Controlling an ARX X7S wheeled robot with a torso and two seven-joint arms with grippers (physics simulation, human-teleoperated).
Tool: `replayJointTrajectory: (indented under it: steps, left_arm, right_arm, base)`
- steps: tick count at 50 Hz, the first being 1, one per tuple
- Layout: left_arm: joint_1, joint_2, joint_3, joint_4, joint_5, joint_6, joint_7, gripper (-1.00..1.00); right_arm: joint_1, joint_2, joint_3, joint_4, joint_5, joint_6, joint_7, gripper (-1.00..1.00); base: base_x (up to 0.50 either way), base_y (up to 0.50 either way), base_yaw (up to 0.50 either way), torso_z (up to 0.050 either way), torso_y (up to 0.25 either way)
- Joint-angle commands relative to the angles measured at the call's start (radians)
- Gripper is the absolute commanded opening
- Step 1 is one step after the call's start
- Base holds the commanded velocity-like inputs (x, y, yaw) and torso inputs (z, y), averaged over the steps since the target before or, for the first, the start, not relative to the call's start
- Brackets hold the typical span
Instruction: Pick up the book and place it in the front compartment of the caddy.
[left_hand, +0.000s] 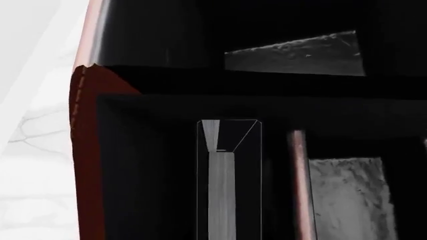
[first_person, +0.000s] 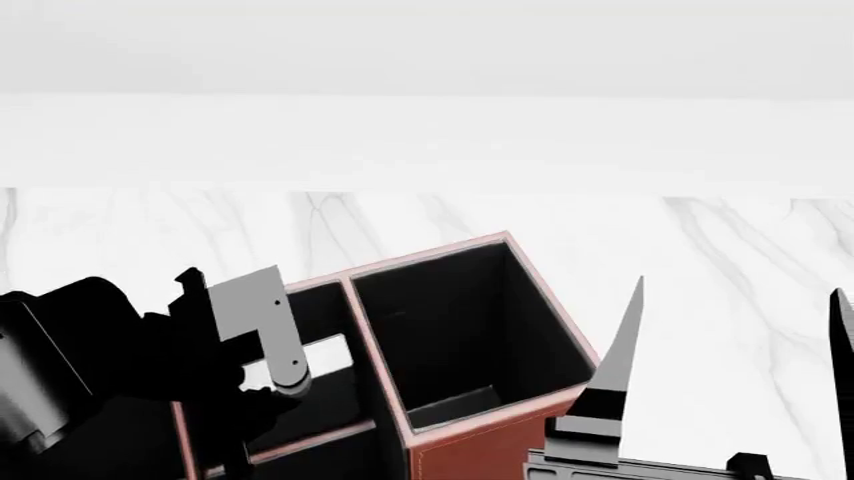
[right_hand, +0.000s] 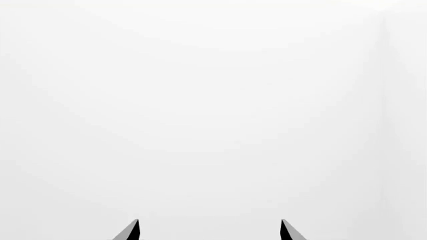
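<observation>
The reddish-brown caddy (first_person: 478, 452) stands low in the head view, its tall black-lined slot toward the right. My left gripper (first_person: 260, 392) reaches down over its lower slots at the left. In the left wrist view the black book (left_hand: 222, 190), white page edge showing, hangs from the jaws down into a slot. That slot lies between the caddy's red outer wall (left_hand: 87, 165) and a pale-edged divider (left_hand: 298, 185). The arm hides the book in the head view. My right gripper (first_person: 739, 290) is open and empty beside the caddy's right end, also seen in the right wrist view (right_hand: 209, 222).
The caddy stands on a white marble table (first_person: 721, 240) with a plain white wall behind. Grey floor shows in two other slots (left_hand: 300, 55). The right wrist view shows only blank white beyond the fingertips.
</observation>
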Motion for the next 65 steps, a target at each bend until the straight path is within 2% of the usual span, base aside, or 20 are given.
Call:
replayJointTrajectory:
  steps: [1,5,6,35,48,53,56,65]
  left_arm:
    - [0.047,0.026,0.000,-0.061,0.093,0.034,-0.053,-1.00]
    - [0.049,0.033,0.001,-0.079,0.101,0.045,-0.061,-1.00]
    - [0.049,0.035,0.000,-0.083,0.100,0.043,-0.060,1.00]
    - [0.049,0.021,0.000,-0.047,0.101,0.027,-0.067,1.00]
    - [0.020,-0.094,-0.011,0.260,0.056,-0.119,-0.153,1.00]
    - [0.017,-0.109,-0.023,0.298,0.042,-0.140,-0.173,1.00]
    - [0.011,-0.142,-0.031,0.382,0.022,-0.182,-0.206,1.00]
    - [0.020,-0.188,-0.110,0.490,-0.035,-0.190,-0.304,1.00]
  right_arm:
    - [0.004,-0.001,-0.006,0.001,-0.004,-0.001,-0.001,1.00]
    - [0.005,-0.001,-0.007,0.001,-0.003,-0.001,-0.001,1.00]
    - [0.006,0.000,-0.007,0.000,-0.002,0.002,0.000,1.00]
    - [0.007,0.002,-0.012,-0.004,0.000,-0.001,0.004,1.00]
    - [0.010,0.000,-0.024,-0.010,-0.002,0.005,0.008,1.00]
    - [0.010,-0.002,-0.031,-0.007,-0.007,0.003,0.007,1.00]
    - [0.012,-0.002,-0.032,-0.009,-0.006,0.004,0.008,1.00]
    - [0.011,-0.002,-0.037,-0.006,-0.010,0.001,0.008,1.00]
  base:
    - [0.00,0.00,-0.01,0.000,0.000]
    - [0.00,0.00,-0.01,0.000,0.000]
    - [0.00,0.00,-0.01,0.000,0.000]
    - [0.01,0.00,-0.01,0.000,0.000]
    - [0.01,0.00,-0.01,0.000,0.000]
    - [0.00,0.00,0.00,0.000,0.000]
    - [0.00,0.00,0.00,0.000,0.000]
    - [0.00,0.00,0.00,0.000,0.000]
